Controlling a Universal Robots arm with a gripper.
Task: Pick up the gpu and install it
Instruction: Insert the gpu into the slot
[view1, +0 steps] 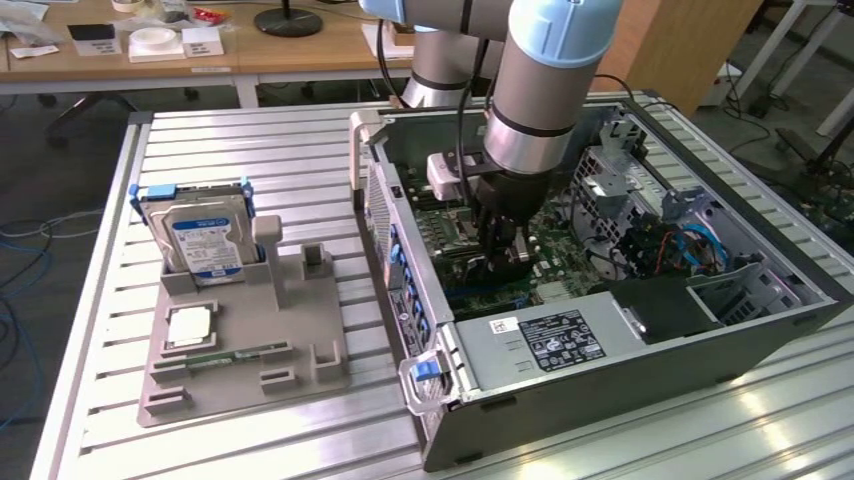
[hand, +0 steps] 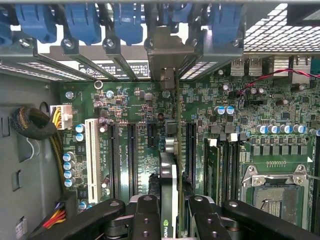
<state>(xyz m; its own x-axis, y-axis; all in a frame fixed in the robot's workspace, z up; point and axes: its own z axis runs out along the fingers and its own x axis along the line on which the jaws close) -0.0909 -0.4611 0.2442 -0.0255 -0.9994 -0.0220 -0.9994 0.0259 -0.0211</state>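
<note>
The gpu (hand: 170, 190) stands edge-on between my fingers, a thin dark card with a green logo near the pads. Its silver end bracket (hand: 165, 55) reaches the rear slot openings of the computer case (view1: 641, 350), under the blue latches (hand: 127, 22). My gripper (hand: 170, 220) is shut on the card, one black finger (hand: 146, 215) on each side. The card sits low over the green motherboard (hand: 140, 100), in line with the black expansion slots (hand: 131, 150); I cannot tell whether it is seated in one. In the exterior view my gripper (view1: 507, 255) reaches down inside the open case.
A grey fixture tray (view1: 240, 375) at the exterior view's left holds a silver hard drive (view1: 207, 240), a chip (view1: 187, 325) and a green memory stick (view1: 227, 355). Near the card are the CPU socket (hand: 272, 187), a sleeved cable bundle (hand: 30, 125) and the case walls.
</note>
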